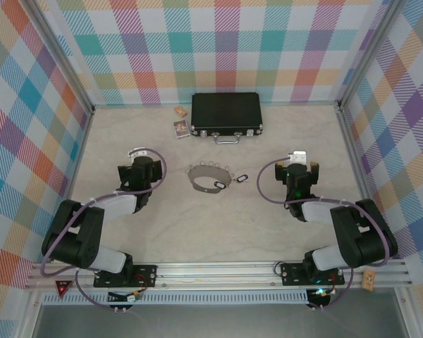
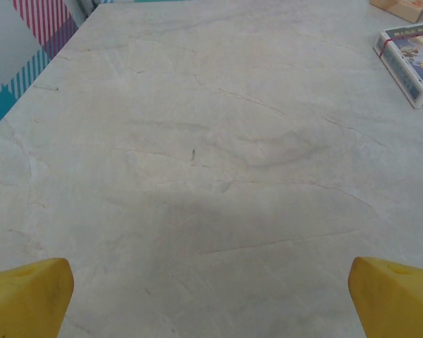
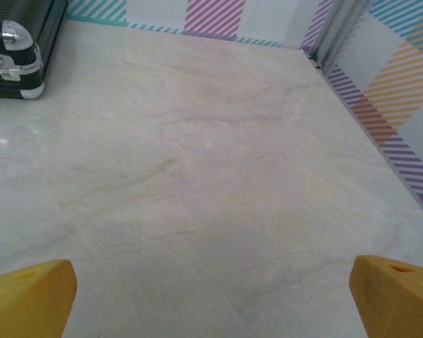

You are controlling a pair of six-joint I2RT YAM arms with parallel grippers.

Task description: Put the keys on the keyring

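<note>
The keyring [image 1: 210, 176], a thin grey hoop with small wire loops along its far rim, lies at the table's middle. One key with a black oval tag [image 1: 216, 185] rests at the hoop's near rim. A second key [image 1: 242, 177] lies just right of the hoop. My left gripper [image 1: 142, 155] stands left of the hoop and my right gripper [image 1: 298, 158] right of it, both apart from it. In the left wrist view the left gripper [image 2: 211, 299] is open, its yellow fingertips [image 2: 28, 294] wide over bare table. The right gripper [image 3: 211, 299] is open likewise, fingertips [image 3: 29, 294] far apart.
A black case [image 1: 225, 115] with a metal handle [image 1: 225, 139] lies at the back; its corner [image 3: 14, 46] shows in the right wrist view. A small card box [image 1: 181, 128] [image 2: 412, 60] and a brown box [image 1: 179, 111] sit left of the case. Checked walls enclose the table.
</note>
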